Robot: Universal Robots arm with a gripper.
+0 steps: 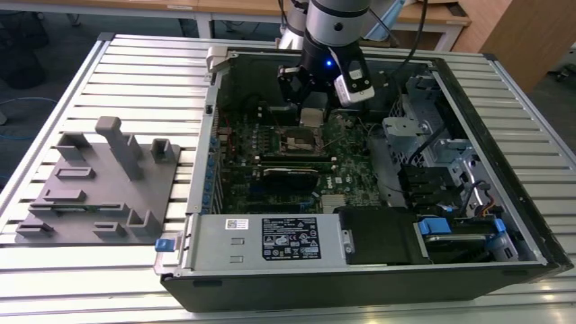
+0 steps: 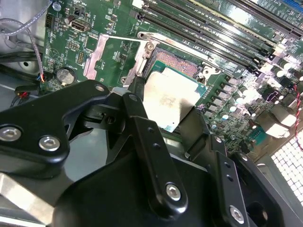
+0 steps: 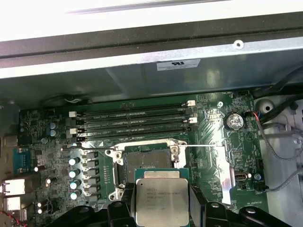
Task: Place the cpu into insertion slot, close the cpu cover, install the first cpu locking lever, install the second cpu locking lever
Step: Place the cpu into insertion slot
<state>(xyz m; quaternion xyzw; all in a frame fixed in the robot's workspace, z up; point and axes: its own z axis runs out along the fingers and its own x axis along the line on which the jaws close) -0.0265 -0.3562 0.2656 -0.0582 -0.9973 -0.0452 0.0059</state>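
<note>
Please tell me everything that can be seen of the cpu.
The cpu is a flat square chip with a dull silver metal lid, faintly printed, on a green base. The gripper clamps two opposite edges, with the lid facing up. It hangs close by the open slot, not seated.

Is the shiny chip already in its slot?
No, the chip sits gripped between the jaws, and the slot lies bare.
</note>
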